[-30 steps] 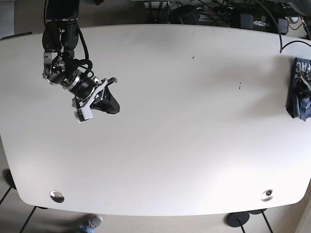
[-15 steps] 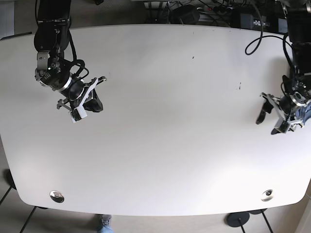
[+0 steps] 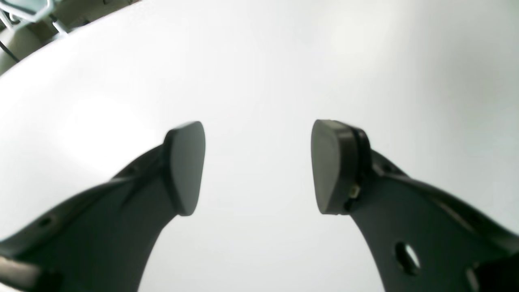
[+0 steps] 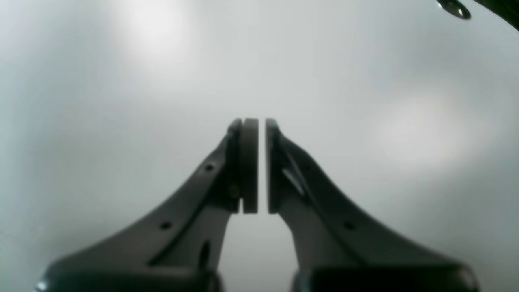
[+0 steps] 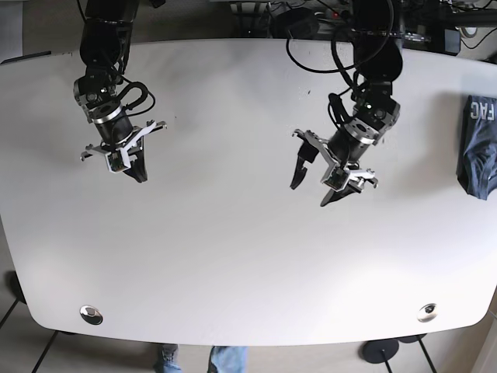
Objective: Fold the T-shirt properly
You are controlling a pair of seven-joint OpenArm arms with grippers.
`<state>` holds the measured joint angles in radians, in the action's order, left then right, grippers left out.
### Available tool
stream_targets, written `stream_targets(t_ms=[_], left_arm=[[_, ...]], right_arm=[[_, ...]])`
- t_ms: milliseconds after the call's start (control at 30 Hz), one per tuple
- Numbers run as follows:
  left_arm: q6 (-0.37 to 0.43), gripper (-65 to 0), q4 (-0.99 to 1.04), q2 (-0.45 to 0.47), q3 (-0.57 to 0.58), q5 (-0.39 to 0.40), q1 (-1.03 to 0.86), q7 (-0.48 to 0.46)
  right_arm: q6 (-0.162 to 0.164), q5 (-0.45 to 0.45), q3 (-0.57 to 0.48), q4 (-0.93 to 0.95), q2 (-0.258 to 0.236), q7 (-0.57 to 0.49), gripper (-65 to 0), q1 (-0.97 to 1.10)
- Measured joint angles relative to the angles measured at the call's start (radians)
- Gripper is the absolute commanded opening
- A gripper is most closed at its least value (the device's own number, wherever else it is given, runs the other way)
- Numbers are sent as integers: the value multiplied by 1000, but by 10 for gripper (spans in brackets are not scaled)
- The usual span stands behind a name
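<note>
The white, rounded-corner tabletop (image 5: 233,256) carries only one task item: a dark blue-grey T-shirt with pale lettering (image 5: 475,144), lying neatly folded at the right edge of the tabletop and partly out of the picture, so far as the base view shows. The left gripper (image 5: 330,175) hangs over the middle of the tabletop, right of centre, well apart from the garment; the left wrist view shows its two dark pads spread wide with nothing but bare white surface between them. The right gripper (image 5: 124,158) hangs near the far left corner region, with its pads (image 4: 250,162) drawn almost together, a thin slit of light between them and nothing pinched. Neither gripper touches the shirt. Judgement: the shirt is already folded and set aside from the working area. The next move calls for both arms to leave the folded shirt where it lies.
</note>
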<state>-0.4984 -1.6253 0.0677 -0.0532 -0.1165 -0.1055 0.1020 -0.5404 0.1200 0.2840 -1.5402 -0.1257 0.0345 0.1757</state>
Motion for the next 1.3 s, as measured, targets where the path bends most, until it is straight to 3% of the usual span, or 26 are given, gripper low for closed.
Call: stream_targets(t_ms=[67,300,500,567,667,700,733,833,1100,1300], left_arm=[[29,-267,-45,-40,-1,-41,-78,-21],[31,-267,-312,-118,-4,-45,-451,-25],[31,-267,-350,-88,-13,-41,-588,-22],[39,-265,-351,-84,-18,-41,-574,-22],[34,-262,-350,-118,-16,-41,-487,-2],[34,-261,-349,-136,-18,-41,-433,60],[34,-261,-348,-146,-27,-41,-398,93],[31,-260,-349,-161,-82,-41,-306,178],[34,-260,-346,-140,-271,-41,-212,224],[26,-262,-325,-106,-274,-40,-213,223]], right_arm=[[-11,-2,-3,-3,1,-1,-621,55],[-2,-225,0,-149,-43,-5,-621,322],[-3,-233,-17,-234,-40,1,-615,455],[2,-232,-82,-243,-44,3,-604,426],[-8,-233,-159,-245,-38,68,-396,331],[16,-229,-194,-245,-40,129,-289,278],[16,-229,-227,-245,-42,159,-225,244],[-2,-233,-340,-233,-37,224,-125,114],[-2,-204,-578,85,-51,277,-185,-231],[-2,-168,-758,298,-28,274,-230,-396]])
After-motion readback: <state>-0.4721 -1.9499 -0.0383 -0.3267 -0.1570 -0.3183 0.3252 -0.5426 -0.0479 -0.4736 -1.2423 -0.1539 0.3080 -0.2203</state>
